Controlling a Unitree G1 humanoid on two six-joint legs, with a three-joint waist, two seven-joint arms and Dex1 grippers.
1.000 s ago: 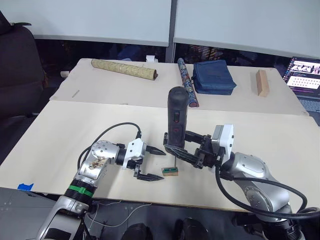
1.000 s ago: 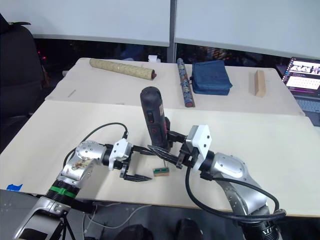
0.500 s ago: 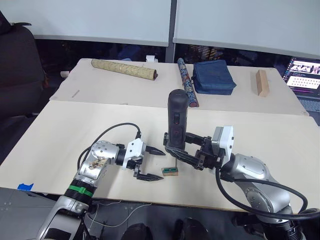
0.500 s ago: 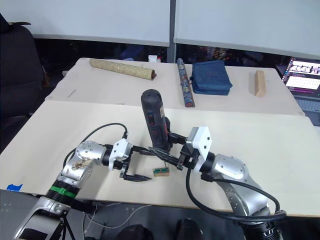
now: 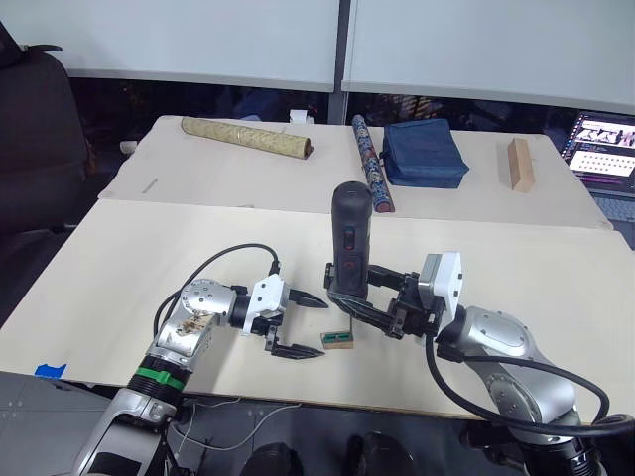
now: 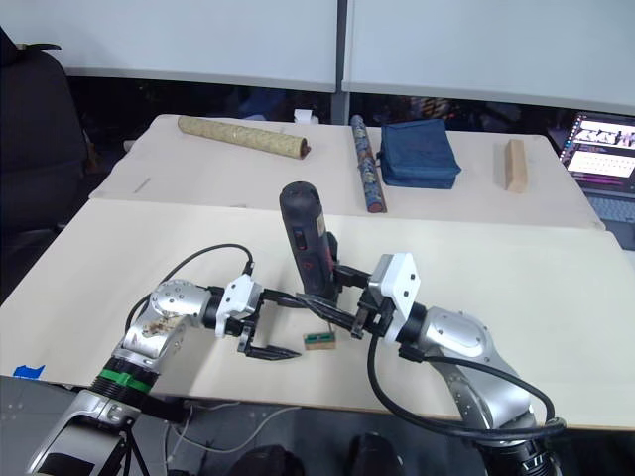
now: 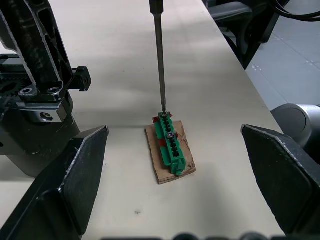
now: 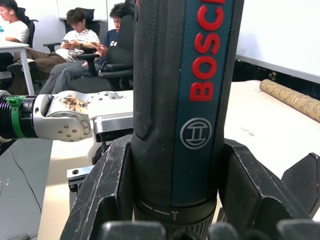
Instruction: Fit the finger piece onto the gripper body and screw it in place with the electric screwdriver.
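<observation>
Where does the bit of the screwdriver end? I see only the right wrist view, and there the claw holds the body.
Observer: The bit of the electric screwdriver stands upright, with its tip on one end of a green block.
Operator: What lies under this block?
Observer: A brown pad, flat on the table.
Operator: And the left claw?
Observer: The left claw is open, one finger on each side of the block, not touching it.

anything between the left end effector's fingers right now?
In the left wrist view, a small green terminal block on a brown pad lies on the table between the open left end effector fingers, the dark electric screwdriver's thin bit on its end.
</observation>
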